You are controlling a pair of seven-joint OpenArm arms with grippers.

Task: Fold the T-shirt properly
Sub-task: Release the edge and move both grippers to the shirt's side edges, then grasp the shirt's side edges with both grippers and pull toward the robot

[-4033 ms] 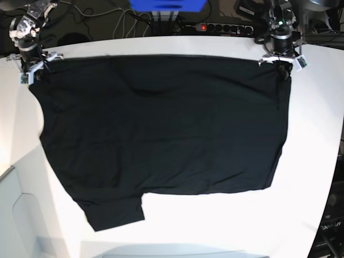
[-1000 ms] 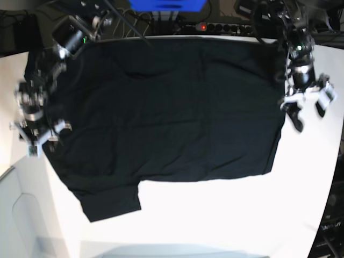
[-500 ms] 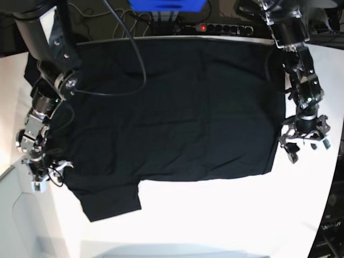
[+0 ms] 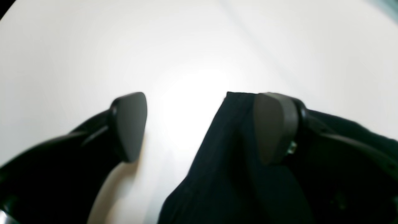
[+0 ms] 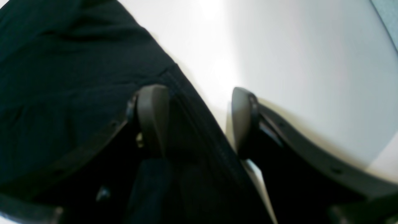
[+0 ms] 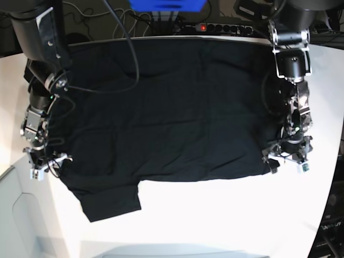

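The black T-shirt [image 6: 166, 113] lies spread flat on the white table [image 6: 226, 215], one sleeve [image 6: 110, 201] pointing toward the near edge. My left gripper [image 6: 285, 163] is down at the shirt's near right corner. In the left wrist view it [image 4: 202, 124] is open; the cloth corner [image 4: 230, 130] lies between the fingers, against the right pad [image 4: 273, 127]. My right gripper [image 6: 48, 166] sits at the shirt's left edge, above the sleeve. It [image 5: 199, 119] is open too, and the hemmed cloth edge [image 5: 189, 102] runs between its fingers. No print or tag shows.
A power strip [image 6: 223, 27] with a red light, cables and a blue object [image 6: 166, 5] lie beyond the table's far edge. The shirt's far edge reaches that table edge. A grey surface [image 6: 19, 215] borders the table at the near left.
Both arms have swept from the shirt's far corners down its sides, now low at the near right corner and the left edge. The shirt has shifted toward the far edge.
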